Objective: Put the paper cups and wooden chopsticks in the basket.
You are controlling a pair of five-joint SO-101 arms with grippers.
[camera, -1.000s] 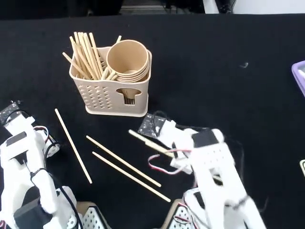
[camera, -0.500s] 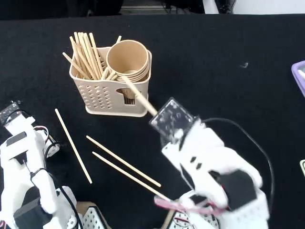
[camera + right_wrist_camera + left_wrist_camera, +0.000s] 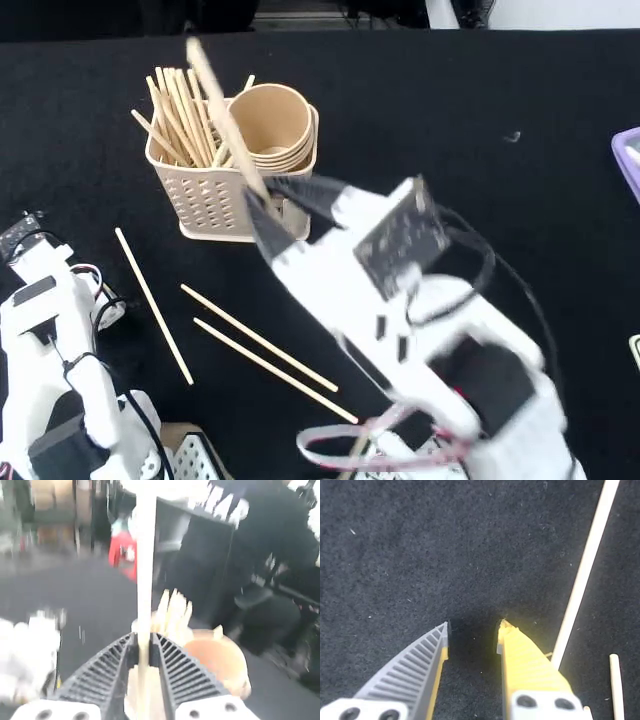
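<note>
The right claw was recorded pinched on a held chopstick in its wrist view. In the high view the stick was seen tilted over the basket, in which paper cups and bundled chopsticks were stowed. The left claw was noted spread apart, low over the table, beside one of three loose chopsticks laid there.
</note>
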